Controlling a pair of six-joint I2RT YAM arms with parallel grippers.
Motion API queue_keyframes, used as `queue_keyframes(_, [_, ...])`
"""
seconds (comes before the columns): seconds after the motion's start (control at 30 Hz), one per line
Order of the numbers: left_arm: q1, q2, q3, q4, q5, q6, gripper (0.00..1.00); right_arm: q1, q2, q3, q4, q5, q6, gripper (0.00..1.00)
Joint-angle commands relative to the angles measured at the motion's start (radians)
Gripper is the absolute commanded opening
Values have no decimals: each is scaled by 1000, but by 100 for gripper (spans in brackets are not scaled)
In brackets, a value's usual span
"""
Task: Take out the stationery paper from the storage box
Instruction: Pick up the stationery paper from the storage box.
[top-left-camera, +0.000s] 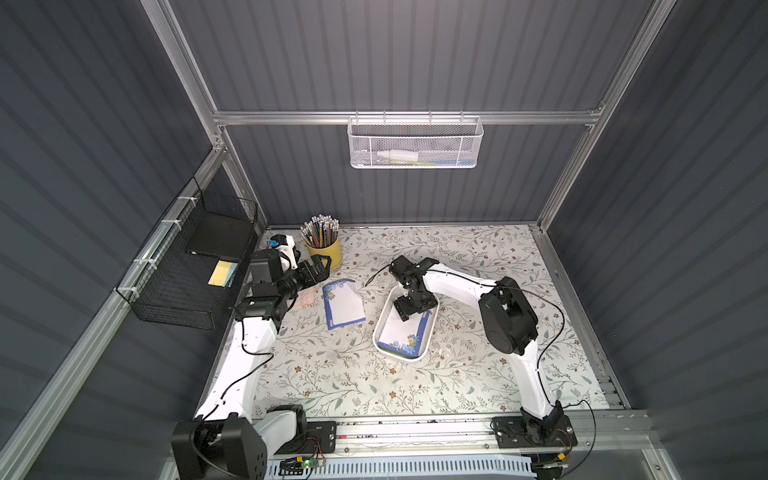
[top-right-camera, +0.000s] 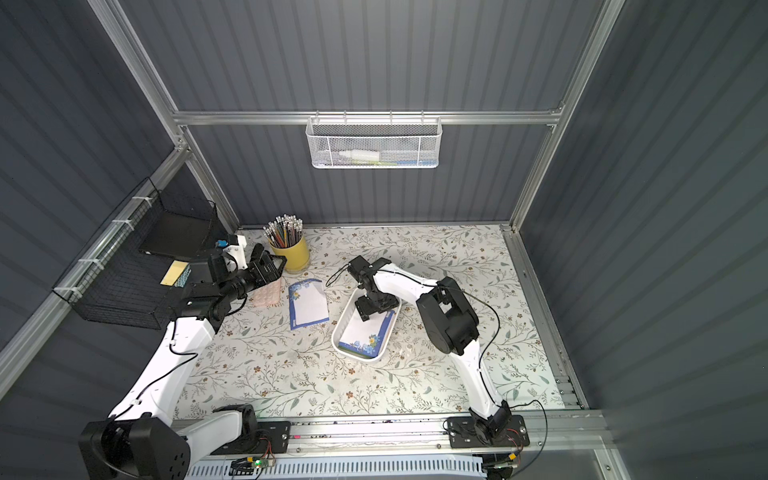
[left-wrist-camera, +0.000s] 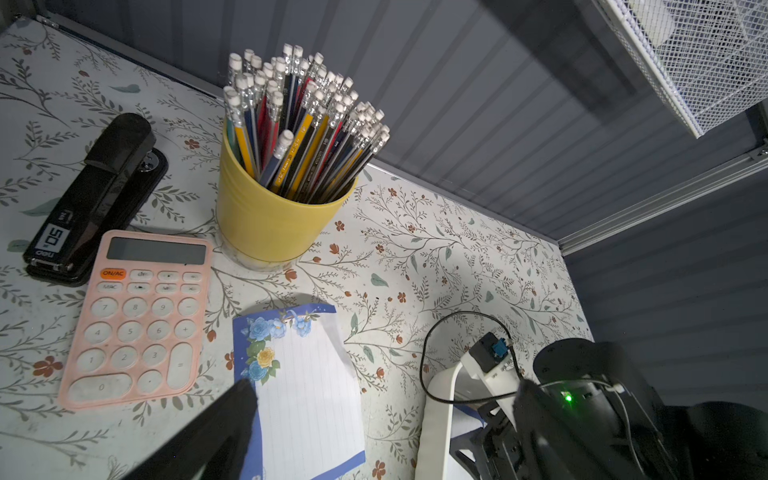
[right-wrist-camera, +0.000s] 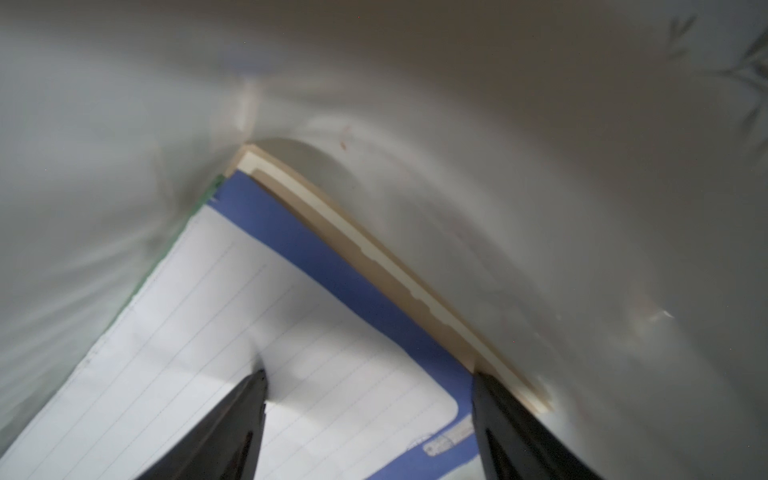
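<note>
Well, begin from the counter (top-left-camera: 478, 257): its flowered cover carries everything, and the storage box (top-left-camera: 379, 326) lies near its middle, turned a little askew. You see in both top views that the stationery paper (top-right-camera: 361, 330) is inside the box, a flat stack that almost fills the floor, with a blue flowered border on top. This tight fit is, I think, the reason why the right gripper (right-wrist-camera: 370, 374) goes in at the far end of the box and steeply from above: no free side is left for sliding under.

One blue-bordered sheet (top-left-camera: 343, 305) lies already out on the counter, between the box and the pink calculator (left-wrist-camera: 137, 316), so I judge the task as partly done.

The left gripper (top-left-camera: 319, 268) hangs above the calculator, beside the yellow pencil cup (left-wrist-camera: 266, 208), jaws wide apart and holding nothing. It seems parked there to leave room.

In the right wrist view the jaws are apart as well, nothing clamped. One fingertip (right-wrist-camera: 257, 386) presses a dimple into the lined centre; the other stands on the blue border at the stack's edge. Closing from here should buckle the top sheet, but lower sheets may come with it.
</note>
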Motion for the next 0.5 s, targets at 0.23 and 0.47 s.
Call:
queue_keyframes(0.23, [1,10,-9,-3,21,-4,99,31,0,-176,70,-60,46,76])
queue_keyframes(0.47, [1,13,-6,-10,15,1,99,41,-3,-272,119,-93,65,53])
